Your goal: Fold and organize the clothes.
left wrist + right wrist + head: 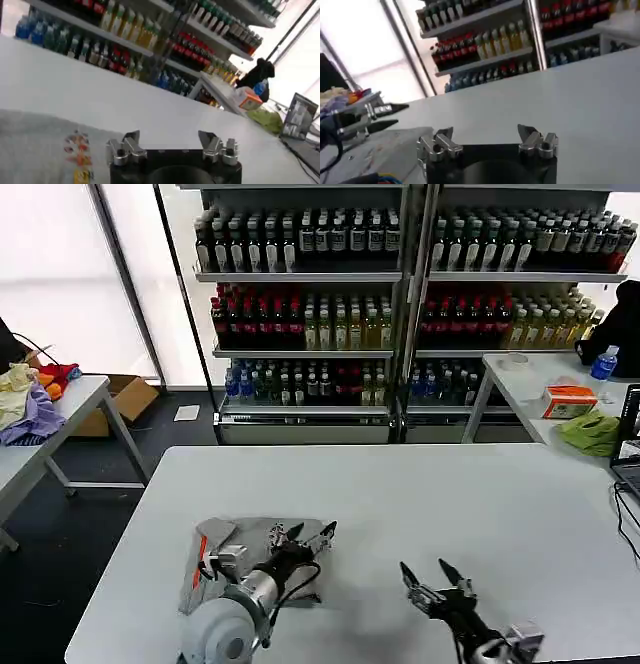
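**Grey shirt, folded, near the table's front left**

A light grey shirt (232, 546) lies folded into a compact, roughly rectangular bundle on the white table, toward the robot's left and close to the near edge. An orange-red stripe shows along its left side, where the fabric is turned up in a small flap. The cloth lies mostly flat, with soft creases. In the left wrist view the shirt (35, 150) spreads smooth over the tabletop, and a small multicoloured print in orange, red and yellow sits on its upper face.
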You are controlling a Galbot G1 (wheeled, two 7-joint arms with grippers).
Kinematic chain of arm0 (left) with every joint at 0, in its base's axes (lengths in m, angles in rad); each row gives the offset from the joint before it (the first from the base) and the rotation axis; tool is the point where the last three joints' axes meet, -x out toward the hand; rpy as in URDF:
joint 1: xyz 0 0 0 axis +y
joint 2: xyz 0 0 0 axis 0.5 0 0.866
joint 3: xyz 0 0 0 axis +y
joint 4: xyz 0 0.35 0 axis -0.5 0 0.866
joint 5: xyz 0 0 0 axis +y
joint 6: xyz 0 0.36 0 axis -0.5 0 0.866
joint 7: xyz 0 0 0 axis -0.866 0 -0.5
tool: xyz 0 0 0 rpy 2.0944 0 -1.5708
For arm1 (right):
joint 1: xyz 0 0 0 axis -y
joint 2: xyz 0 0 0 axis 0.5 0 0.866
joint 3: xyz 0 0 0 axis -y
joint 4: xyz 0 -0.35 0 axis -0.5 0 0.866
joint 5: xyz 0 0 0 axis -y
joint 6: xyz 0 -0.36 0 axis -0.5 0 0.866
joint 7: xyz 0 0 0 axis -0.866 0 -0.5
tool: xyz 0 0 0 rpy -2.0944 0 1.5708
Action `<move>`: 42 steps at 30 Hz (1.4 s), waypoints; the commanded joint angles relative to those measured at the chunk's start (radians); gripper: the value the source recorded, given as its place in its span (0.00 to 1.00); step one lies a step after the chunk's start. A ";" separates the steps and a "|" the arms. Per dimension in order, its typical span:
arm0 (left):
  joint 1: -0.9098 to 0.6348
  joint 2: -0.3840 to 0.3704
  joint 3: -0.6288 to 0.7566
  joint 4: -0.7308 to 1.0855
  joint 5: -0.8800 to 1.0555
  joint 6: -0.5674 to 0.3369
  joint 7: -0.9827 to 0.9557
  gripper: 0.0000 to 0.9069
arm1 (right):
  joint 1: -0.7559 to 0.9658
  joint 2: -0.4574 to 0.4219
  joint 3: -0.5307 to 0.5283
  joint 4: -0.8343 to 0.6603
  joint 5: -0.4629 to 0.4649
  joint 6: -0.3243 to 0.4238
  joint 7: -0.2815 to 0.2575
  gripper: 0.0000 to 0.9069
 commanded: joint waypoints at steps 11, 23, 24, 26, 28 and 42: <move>0.068 0.057 -0.420 -0.054 0.254 -0.067 0.167 1.00 | 0.433 0.148 -0.518 -0.310 0.110 -0.163 0.216 0.11; 0.080 0.032 -0.413 -0.042 0.222 -0.067 0.151 1.00 | 0.429 0.146 -0.458 -0.302 0.088 -0.101 0.222 0.00; 0.085 0.032 -0.413 -0.043 0.222 -0.067 0.151 1.00 | 0.429 0.139 -0.446 -0.293 0.080 -0.098 0.217 0.00; 0.093 0.033 -0.414 -0.043 0.222 -0.069 0.150 1.00 | 0.427 0.122 -0.423 -0.278 0.073 -0.096 0.204 0.00; 0.097 0.033 -0.417 -0.041 0.222 -0.069 0.149 1.00 | 0.423 0.109 -0.399 -0.263 0.075 -0.100 0.198 0.00; 0.151 0.033 -0.473 -0.015 0.192 -0.085 0.156 1.00 | 0.329 -0.102 -0.160 -0.158 0.201 -0.223 0.191 0.00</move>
